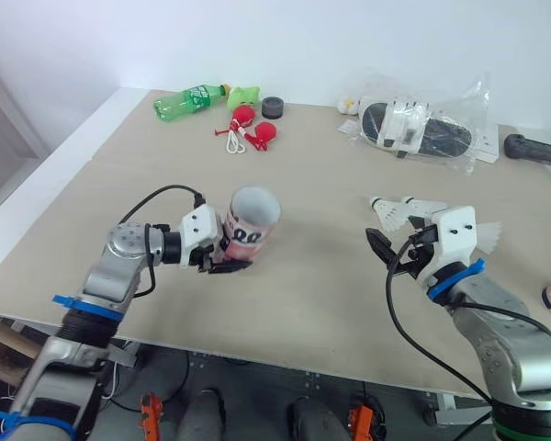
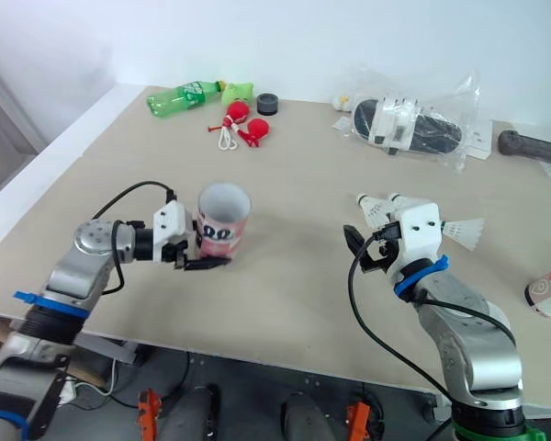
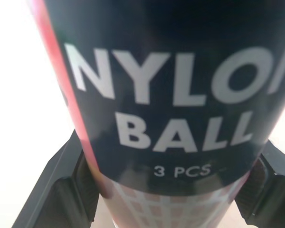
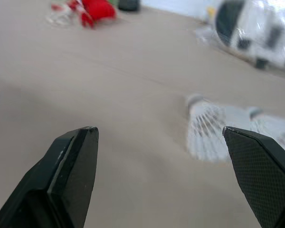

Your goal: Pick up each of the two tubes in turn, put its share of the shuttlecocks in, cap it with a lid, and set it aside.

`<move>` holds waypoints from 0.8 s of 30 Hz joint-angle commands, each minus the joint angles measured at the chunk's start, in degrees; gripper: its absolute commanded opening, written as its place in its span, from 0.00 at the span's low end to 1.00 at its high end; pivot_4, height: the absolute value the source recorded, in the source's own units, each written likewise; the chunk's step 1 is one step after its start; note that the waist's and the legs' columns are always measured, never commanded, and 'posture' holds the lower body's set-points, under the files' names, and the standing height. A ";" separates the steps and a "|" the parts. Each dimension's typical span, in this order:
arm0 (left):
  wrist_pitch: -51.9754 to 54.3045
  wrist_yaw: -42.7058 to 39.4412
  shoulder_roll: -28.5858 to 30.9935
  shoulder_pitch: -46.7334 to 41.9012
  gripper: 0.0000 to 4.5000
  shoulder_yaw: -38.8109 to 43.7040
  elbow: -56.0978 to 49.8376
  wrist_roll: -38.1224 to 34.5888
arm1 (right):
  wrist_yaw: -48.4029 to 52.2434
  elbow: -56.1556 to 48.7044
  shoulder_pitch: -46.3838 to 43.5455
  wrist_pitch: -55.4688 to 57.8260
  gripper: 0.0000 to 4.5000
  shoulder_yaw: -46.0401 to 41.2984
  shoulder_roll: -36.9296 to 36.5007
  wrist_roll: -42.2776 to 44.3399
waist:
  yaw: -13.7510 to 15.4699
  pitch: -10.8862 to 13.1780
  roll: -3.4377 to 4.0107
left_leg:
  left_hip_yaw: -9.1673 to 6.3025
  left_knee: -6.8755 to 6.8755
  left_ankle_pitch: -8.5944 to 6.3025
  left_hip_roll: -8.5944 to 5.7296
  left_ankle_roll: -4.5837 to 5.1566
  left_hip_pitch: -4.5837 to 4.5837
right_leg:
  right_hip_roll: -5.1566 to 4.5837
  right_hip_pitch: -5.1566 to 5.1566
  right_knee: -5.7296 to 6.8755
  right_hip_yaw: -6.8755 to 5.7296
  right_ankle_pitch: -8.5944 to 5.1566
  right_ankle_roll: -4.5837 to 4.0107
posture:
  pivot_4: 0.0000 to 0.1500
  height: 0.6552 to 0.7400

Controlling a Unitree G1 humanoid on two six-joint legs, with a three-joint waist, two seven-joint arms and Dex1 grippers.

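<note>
A pink and white tube (image 1: pixel 250 225) is being held by the left gripper (image 1: pixel 219 257) just above the near left part of the table (image 1: pixel 312 303), clamped between the two black fingers (image 3: pixel 61 190) near its bottom end. The tube is being kept tilted, with its open mouth turned up and toward the far side; the words "NYLON BALL 3 PCS" are being shown on its dark label in the left wrist view. The right gripper (image 1: pixel 392 250) is being held wide open low over the near right part of the table, and nothing is being gripped between its fingers. Three white shuttlecocks are being left lying on the table by this gripper: one (image 1: pixel 388 212) just beyond it, a second (image 1: pixel 421 204) beside the first, and a third (image 2: pixel 464 230) to the right. Another tube (image 2: pixel 549 292) is being left on its side at the right edge of the table. Along the far side a green bottle (image 1: pixel 188 101), a green toy (image 1: pixel 244 94), a black round lid (image 1: pixel 273 107), red balls on a cord (image 1: pixel 253 129) and a clear plastic bag (image 1: pixel 422 124) are being left untouched, well apart from both grippers.
</note>
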 commanded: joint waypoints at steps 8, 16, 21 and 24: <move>12.96 -11.71 12.08 -12.81 0.69 -8.04 -6.68 5.92 | -4.04 16.37 -10.84 -5.11 1.00 2.88 6.76 -6.96 | -0.47 0.11 0.11 | 0.06 -0.07 -0.01 0.01 0.03 -0.06 | 0.04 -0.08 0.01 0.05 -0.05 -0.09 | 1.00 1.00; 12.87 -12.52 11.19 -12.72 0.69 -12.58 -4.17 9.49 | -2.95 34.61 -19.16 -15.45 1.00 1.97 10.94 -8.69 | -0.56 0.19 0.14 | 0.06 -0.15 -0.04 0.05 0.05 -0.18 | 0.09 -0.30 0.04 0.03 -0.08 -0.22 | 1.00 1.00; 13.11 -12.58 10.24 -12.66 0.69 -12.78 -3.74 9.92 | -3.57 45.57 -25.00 -21.07 1.00 1.00 12.05 -9.53 | -0.56 0.19 0.15 | 0.06 -0.12 -0.02 0.05 0.05 -0.16 | 0.09 -0.28 0.10 0.03 -0.03 -0.23 | 1.00 1.00; 12.96 -12.62 10.14 -12.37 0.68 -12.67 -3.67 10.15 | -3.55 50.04 -27.01 -23.92 0.80 1.07 12.76 -10.10 | -0.56 0.18 0.15 | 0.05 -0.08 -0.02 0.04 0.04 -0.16 | 0.08 -0.24 0.10 0.02 -0.03 -0.21 | 1.00 1.00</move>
